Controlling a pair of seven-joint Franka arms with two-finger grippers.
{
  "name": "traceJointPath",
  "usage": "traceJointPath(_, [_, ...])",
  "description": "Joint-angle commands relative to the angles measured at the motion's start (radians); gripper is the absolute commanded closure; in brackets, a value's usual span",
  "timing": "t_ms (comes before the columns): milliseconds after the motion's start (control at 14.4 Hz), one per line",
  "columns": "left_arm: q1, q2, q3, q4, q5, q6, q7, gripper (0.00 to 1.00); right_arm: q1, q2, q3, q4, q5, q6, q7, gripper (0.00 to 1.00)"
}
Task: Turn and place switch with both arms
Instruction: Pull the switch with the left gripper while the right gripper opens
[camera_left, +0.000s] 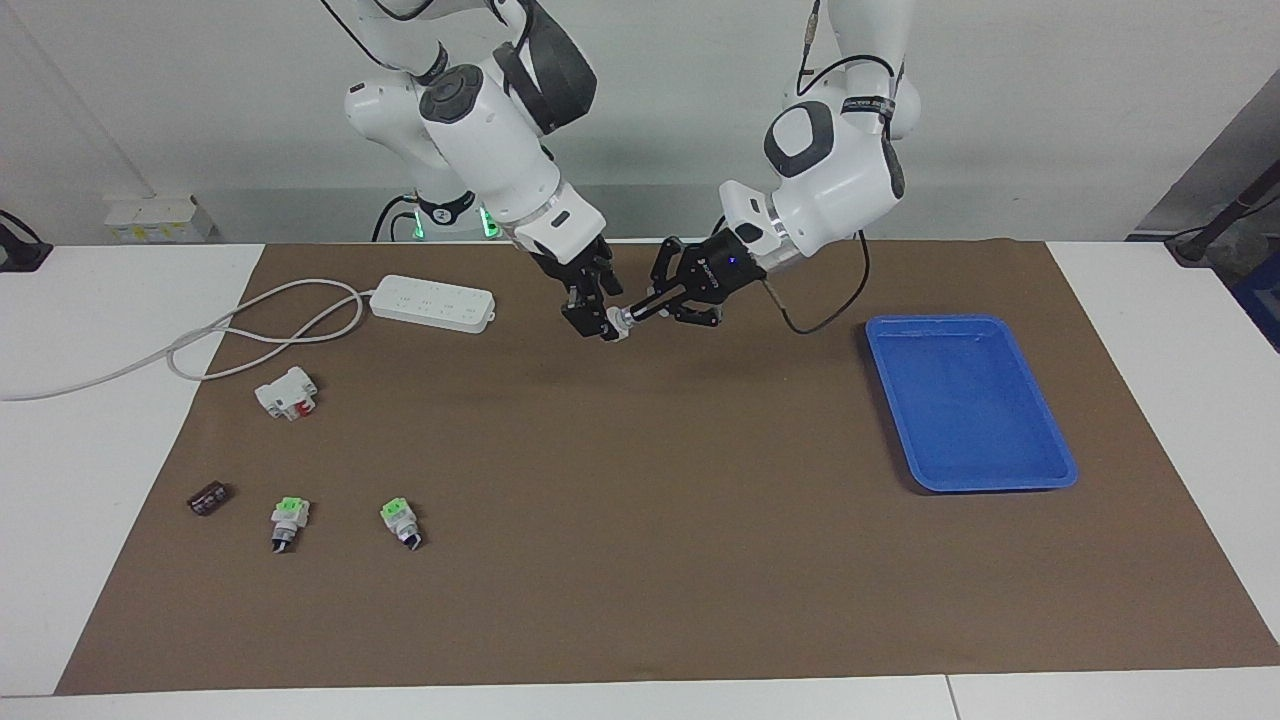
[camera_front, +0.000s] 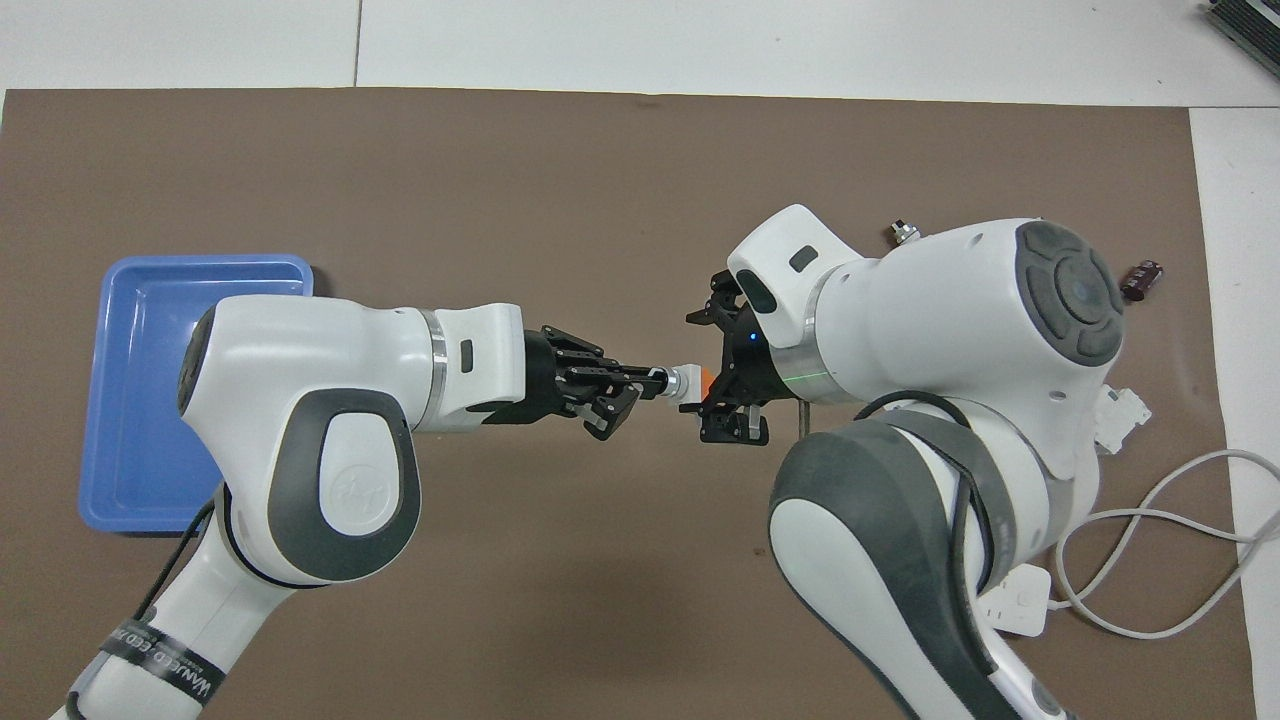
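the left gripper (camera_front: 648, 380) is clamped on the knob end of the switch (camera_front: 692, 381) above the brown mat (camera_front: 560, 180); the right gripper (camera_front: 722, 378) stands with fingers apart around its orange body.

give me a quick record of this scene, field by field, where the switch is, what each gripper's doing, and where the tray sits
switch: in the air over the brown mat, between the two grippers
left gripper: shut on the switch's knob end
right gripper: open around the switch's orange end
blue tray: empty, on the mat toward the left arm's end of the table
switch placed in tray: not yet
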Motion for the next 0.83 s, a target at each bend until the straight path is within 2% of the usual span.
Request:
traceJointPath(0, [-0.007, -0.024, 0.016, -0.013, 0.004, -0.007, -0.051, 1.0, -0.009, -0.018, 0.002, -0.01, 0.021, -0.008, 0.011, 0.0])
traceJointPath(139, [0.039, -0.03, 0.03, -0.009, 0.004, -0.035, -0.095, 1.0, -0.02, -0.021, 0.002, -0.01, 0.015, -0.008, 0.011, 0.0])
traceJointPath(277, [0.146, -0.053, 0.036, 0.01, 0.042, -0.131, -0.167, 1.0, -0.033, -0.035, -0.006, -0.01, 0.009, -0.018, 0.006, 0.0])
traceJointPath(555, [0.367, -0.07, 0.036, 0.141, 0.353, -0.37, -0.337, 1.0, -0.16, -0.047, -0.008, -0.001, -0.001, -0.135, 0.011, 0.0])
traceJointPath(763, [0.513, -0.073, 0.034, 0.169, 0.56, -0.448, -0.344, 1.0, -0.242, -0.043, -0.008, 0.01, -0.004, -0.159, 0.09, 0.0])
